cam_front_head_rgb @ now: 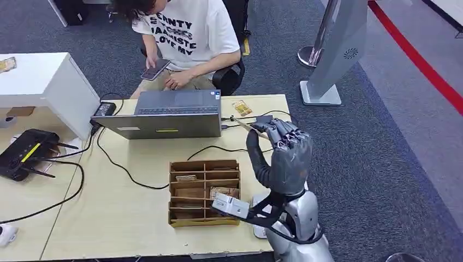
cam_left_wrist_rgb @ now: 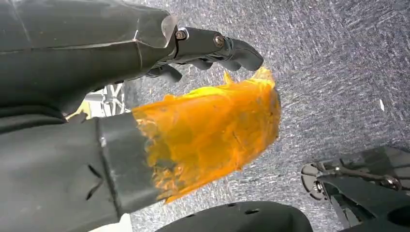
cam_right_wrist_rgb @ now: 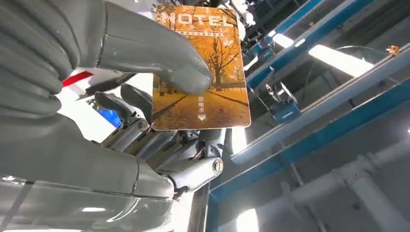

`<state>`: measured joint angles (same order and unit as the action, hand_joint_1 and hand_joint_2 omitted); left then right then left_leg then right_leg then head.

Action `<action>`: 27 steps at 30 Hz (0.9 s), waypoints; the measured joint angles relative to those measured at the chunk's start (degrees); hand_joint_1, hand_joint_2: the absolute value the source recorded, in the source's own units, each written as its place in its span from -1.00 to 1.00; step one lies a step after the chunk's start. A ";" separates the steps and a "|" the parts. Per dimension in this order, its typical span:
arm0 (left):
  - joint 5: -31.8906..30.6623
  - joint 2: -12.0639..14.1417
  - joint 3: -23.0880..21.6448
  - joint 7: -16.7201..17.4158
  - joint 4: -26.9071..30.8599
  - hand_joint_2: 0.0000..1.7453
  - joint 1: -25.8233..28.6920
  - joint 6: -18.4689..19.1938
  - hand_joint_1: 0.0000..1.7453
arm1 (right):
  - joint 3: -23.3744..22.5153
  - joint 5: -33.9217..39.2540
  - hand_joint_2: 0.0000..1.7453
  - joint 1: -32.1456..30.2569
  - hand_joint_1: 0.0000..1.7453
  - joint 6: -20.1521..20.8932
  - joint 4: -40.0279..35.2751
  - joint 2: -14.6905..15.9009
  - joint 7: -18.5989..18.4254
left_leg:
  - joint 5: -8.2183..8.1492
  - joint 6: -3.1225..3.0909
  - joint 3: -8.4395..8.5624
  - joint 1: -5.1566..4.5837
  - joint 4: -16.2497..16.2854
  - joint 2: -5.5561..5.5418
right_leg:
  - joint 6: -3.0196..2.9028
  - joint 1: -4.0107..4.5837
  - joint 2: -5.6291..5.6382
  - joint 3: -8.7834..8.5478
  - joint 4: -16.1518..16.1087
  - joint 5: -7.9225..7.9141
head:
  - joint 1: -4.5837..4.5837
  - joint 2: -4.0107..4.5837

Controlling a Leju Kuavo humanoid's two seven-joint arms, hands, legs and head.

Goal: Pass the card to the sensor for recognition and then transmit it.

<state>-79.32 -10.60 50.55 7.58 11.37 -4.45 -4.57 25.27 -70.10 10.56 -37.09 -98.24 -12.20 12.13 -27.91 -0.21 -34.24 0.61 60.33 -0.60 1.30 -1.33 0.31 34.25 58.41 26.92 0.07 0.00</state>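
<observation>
Card (cam_right_wrist_rgb: pixel 200 67) printed "HOTEL", autumn trees, pinched by right hand (cam_front_head_rgb: pixel 284 155) thumb and fingers (cam_right_wrist_rgb: pixel 145 133), left fingers (cam_left_wrist_rgb: pixel 217 46) unclear

I count one hotel card (cam_right_wrist_rgb: pixel 200 72) in my right hand, one laptop (cam_front_head_rgb: pixel 169 113), one wooden compartment box (cam_front_head_rgb: pixel 204 192), one black router (cam_front_head_rgb: pixel 24 152), one person (cam_front_head_rgb: pixel 188 33) holding one phone (cam_front_head_rgb: pixel 155 69).

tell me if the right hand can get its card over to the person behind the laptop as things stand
Probably yes. The right hand is raised over the table edge, pinching the card, beside the laptop rather than behind it, with open space up toward the person. Whether the arm stretches that far is unclear.
</observation>
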 joint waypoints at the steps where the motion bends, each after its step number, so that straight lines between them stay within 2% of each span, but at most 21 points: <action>1: -0.26 0.02 -0.33 0.09 0.00 -1.00 -0.08 0.15 -1.00 | 0.46 -0.50 1.00 1.40 1.00 0.00 0.92 0.11 -1.14 | 0.00 0.00 0.00 0.00 0.00 0.00 | 0.00 0.00 0.00 0.01 0.00 0.00 | -0.02 0.00; 4: -0.54 0.04 -0.70 0.31 0.00 -1.00 -0.48 0.46 -1.00 | 1.51 -0.96 1.00 4.45 1.00 0.00 3.10 0.42 -2.88 | 0.01 0.01 0.00 0.00 0.00 -0.02 | 0.00 0.00 -0.02 0.00 0.00 0.00 | 0.00 0.00; 9: -0.76 0.11 -1.07 0.37 0.00 -1.00 -0.75 0.61 -1.00 | 2.36 -1.27 1.00 6.44 1.00 0.00 4.87 0.76 -3.32 | 0.00 0.01 -0.01 0.00 0.00 -0.01 | 0.00 0.00 -0.01 0.01 0.01 0.00 | 0.00 0.00; 12: -1.55 0.17 -1.71 0.59 0.00 -1.00 -0.84 0.92 -1.00 | 3.34 -2.51 1.00 8.68 1.00 0.11 6.73 1.16 -5.77 | 0.00 0.01 -0.03 0.00 0.00 -0.01 | 0.00 0.00 0.01 0.02 0.01 0.00 | 0.00 0.00; 19: -4.06 0.31 -4.52 1.57 0.00 -1.00 -2.09 2.56 -1.00 | 6.90 -8.08 1.00 19.09 1.00 0.96 19.13 1.95 -11.34 | 0.12 0.03 -0.01 0.00 0.00 0.00 | -0.01 0.00 0.01 0.01 0.02 -0.12 | 0.00 0.00; 27: -5.83 0.37 -7.34 2.45 0.02 -1.00 -3.15 3.91 -1.00 | 8.41 -13.17 1.00 28.83 1.00 1.16 33.34 2.10 -14.92 | 0.17 -0.01 -0.02 0.00 0.00 -0.01 | 0.01 0.00 0.01 0.02 0.02 -0.15 | -0.02 0.00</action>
<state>-85.15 -10.23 43.21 10.03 11.39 -7.60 -0.66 33.68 -83.27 39.39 -35.93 -64.90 -10.10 -2.79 -27.75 -0.22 -34.26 0.61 60.34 -0.61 1.31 -1.33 0.32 34.27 58.43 26.77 0.04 0.00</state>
